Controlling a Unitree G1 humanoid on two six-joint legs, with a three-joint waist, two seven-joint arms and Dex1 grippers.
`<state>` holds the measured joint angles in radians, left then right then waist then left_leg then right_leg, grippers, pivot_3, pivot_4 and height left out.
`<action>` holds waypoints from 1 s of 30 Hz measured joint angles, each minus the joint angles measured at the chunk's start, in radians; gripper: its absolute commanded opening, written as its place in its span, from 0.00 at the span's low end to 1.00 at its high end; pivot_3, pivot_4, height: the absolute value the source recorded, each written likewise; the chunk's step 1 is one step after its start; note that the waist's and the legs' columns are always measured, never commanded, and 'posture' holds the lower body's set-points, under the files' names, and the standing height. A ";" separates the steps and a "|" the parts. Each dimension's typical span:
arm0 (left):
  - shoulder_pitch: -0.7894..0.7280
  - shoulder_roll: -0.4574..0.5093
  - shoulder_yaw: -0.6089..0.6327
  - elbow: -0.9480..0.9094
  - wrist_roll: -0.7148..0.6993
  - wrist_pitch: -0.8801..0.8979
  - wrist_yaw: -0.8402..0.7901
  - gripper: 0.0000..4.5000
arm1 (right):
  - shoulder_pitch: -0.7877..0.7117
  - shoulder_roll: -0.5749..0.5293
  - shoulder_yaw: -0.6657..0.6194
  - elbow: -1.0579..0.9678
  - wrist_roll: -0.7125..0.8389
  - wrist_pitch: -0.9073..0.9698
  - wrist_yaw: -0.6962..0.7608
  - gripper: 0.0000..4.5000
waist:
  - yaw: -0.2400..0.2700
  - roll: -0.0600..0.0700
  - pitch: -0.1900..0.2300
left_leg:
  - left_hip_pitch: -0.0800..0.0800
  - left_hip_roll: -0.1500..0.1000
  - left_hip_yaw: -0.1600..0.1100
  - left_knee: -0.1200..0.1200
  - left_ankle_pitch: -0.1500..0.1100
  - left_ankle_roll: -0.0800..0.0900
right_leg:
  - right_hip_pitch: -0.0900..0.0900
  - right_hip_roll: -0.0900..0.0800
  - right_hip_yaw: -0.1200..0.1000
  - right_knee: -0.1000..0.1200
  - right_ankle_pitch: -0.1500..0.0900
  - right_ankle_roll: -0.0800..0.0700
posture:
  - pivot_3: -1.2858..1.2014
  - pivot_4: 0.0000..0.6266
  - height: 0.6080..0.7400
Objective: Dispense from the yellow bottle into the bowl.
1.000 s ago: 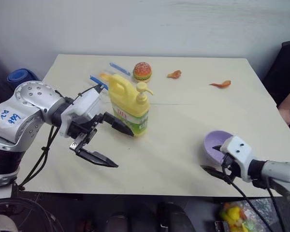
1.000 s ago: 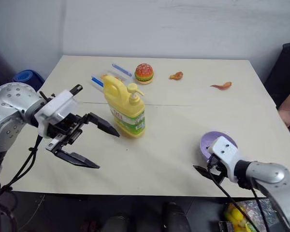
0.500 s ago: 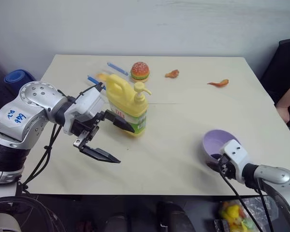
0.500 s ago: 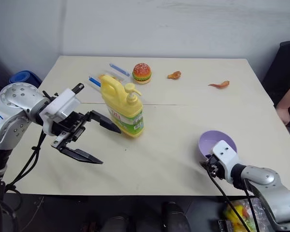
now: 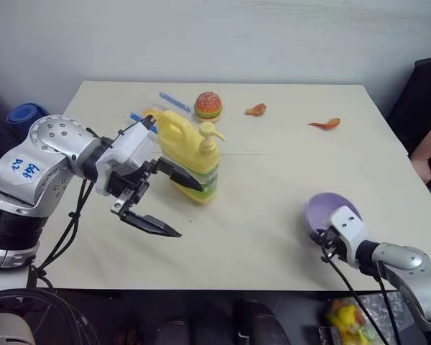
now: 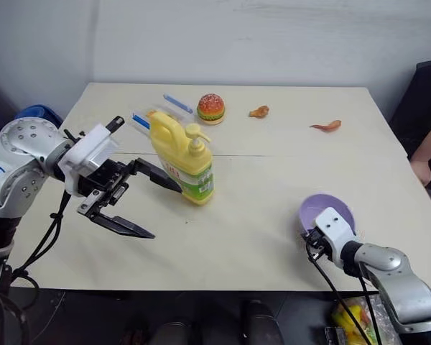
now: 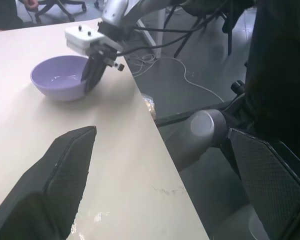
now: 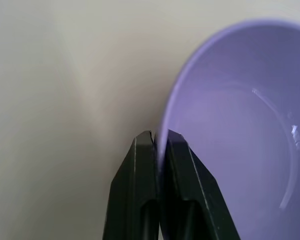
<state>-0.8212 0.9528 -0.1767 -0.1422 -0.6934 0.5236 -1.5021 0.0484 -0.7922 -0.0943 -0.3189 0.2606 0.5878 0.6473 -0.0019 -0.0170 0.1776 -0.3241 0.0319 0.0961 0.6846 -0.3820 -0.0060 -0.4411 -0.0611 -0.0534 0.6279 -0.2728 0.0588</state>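
Yellow pump bottle [image 5: 192, 162] stands mid-table, left gripper [image 5: 165, 205] spread wide just beside it. Lavender bowl [image 5: 325, 212] sits near the front-right edge, right gripper [image 8: 159, 140] pinching its rim. Best to drag it gently, keeping it level, toward the spout.

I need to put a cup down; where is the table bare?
Bare: the middle stretch between the yellow bottle and the bowl, and the far right beyond the orange scrap. Crowded: behind the bottle, by the toy burger.
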 measured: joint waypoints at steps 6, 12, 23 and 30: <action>-0.047 -0.040 0.042 0.076 -0.003 0.036 0.008 1.00 | -0.027 -0.083 0.013 -0.108 -0.004 0.026 0.072 0.00 | -0.001 0.000 0.000 | -0.003 0.000 0.000 0.001 0.000 0.000 | -0.003 0.000 0.000 0.001 0.001 0.001 | 0.52 0.24 1.00; -0.296 -0.071 0.137 0.314 0.010 0.071 0.038 1.00 | -0.357 -0.174 0.114 -0.179 0.025 0.069 0.222 0.00 | 0.000 0.001 0.001 | -0.009 0.000 -0.004 0.010 -0.001 0.002 | -0.006 0.001 -0.004 0.002 0.001 0.002 | 0.52 0.24 1.00; -0.526 -0.176 0.083 0.749 0.233 -0.113 0.000 0.66 | -0.971 0.051 0.539 0.207 -0.141 0.020 0.417 0.00 | 0.001 0.002 0.001 | -0.023 -0.001 -0.002 0.016 -0.004 0.008 | -0.011 -0.003 -0.015 0.001 0.005 0.008 | 0.52 0.24 1.00; -0.543 -0.295 0.039 0.876 0.320 -0.222 0.000 0.17 | -1.065 0.081 0.582 0.387 -0.246 -0.075 0.501 0.00 | -0.013 0.003 0.002 | -0.047 -0.003 -0.002 0.030 -0.004 0.010 | -0.027 -0.009 -0.027 0.003 0.006 0.010 | 0.52 0.24 1.00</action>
<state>-1.3647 0.6581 -0.1381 0.7338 -0.3732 0.3017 -1.5021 -1.0162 -0.7112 0.4878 0.0683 0.0149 0.5123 1.1478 -0.0148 -0.0144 0.1792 -0.3708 0.0287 0.0937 0.7147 -0.3862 0.0038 -0.4685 -0.0706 -0.0806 0.6310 -0.2664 0.0691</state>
